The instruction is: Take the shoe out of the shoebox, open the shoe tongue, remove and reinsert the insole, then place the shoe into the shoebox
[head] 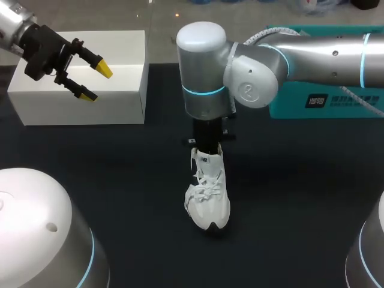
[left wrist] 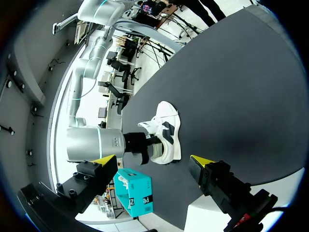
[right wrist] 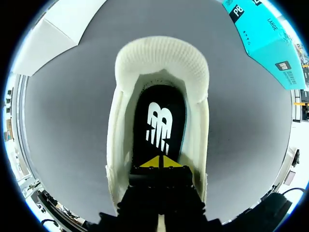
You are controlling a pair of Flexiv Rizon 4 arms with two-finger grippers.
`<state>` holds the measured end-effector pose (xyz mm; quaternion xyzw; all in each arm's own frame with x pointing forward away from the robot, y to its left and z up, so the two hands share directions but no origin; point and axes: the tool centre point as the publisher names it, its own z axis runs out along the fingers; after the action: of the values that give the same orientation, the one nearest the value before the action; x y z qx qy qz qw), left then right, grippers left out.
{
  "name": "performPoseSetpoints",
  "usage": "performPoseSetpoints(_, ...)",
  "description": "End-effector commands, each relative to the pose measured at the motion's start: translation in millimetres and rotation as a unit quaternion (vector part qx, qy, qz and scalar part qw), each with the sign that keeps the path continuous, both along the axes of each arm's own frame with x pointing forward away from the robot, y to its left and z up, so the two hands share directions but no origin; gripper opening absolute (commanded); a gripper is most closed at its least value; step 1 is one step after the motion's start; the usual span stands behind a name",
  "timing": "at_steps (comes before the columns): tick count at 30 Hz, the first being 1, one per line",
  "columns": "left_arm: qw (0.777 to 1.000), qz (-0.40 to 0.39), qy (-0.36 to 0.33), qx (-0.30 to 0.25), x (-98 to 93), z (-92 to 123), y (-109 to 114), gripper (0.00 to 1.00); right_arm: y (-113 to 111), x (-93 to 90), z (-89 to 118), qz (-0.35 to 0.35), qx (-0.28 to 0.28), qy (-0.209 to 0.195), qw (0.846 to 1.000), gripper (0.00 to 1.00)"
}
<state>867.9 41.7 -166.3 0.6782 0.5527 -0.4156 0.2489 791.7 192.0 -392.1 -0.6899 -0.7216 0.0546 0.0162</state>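
Starting nearest me, I see the white shoe (head: 209,198) standing on its sole in the middle of the dark table (head: 300,180), out of any box, its toe pointing toward my side and its laces loose over the tongue. Just past the laces, my right arm comes down from the right, and the right gripper (right wrist: 161,162) is inside the shoe's heel opening. From that wrist camera its yellow tips sit side by side with only a thin line between them, low over the black insole (right wrist: 159,121); I cannot tell whether they pinch it. Farther back on the left, my left gripper (head: 97,82) hangs over the white box (head: 126,60), fingers spread wide and holding nothing. A teal box (head: 336,102) lies at the far right.
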Motion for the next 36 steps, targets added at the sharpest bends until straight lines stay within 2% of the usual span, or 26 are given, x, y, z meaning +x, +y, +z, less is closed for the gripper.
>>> performPoseSetpoints(1,1.0,-0.001,0.0,0.002,0.7,1,0,1.0,2,5.0,-29,-0.003,0.011,0.02,1.0,0.0)
performPoseSetpoints(5,1.0,-0.001,0.0,0.002,0.7,1,0,1.0,2,5.3,-36,-0.002,0.003,0.025,1.0,0.0)
performPoseSetpoints(11,1.0,-0.001,0.0,0.002,0.7,1,0,1.0,-3,3.7,-10,0.007,-0.004,0.01,1.0,0.0)
performPoseSetpoints(15,1.0,-0.001,0.0,0.002,0.7,1,0,1.0,-8,1.4,-5,0.005,-0.019,0.027,0.999,0.0)
performPoseSetpoints(17,1.0,-0.001,0.0,0.002,0.7,1,0,1.0,-9,1.8,-1,0.002,-0.026,0.018,0.999,0.0)
performPoseSetpoints(31,1.0,-0.001,0.0,0.002,0.7,1,0,1.0,-9,1.8,-1,0.002,-0.026,0.018,0.999,0.0)
performPoseSetpoints(36,1.0,-0.001,0.0,0.002,0.7,1,0,1.0,-10,6.9,2,-0.016,-0.066,0.103,0.992,0.0)
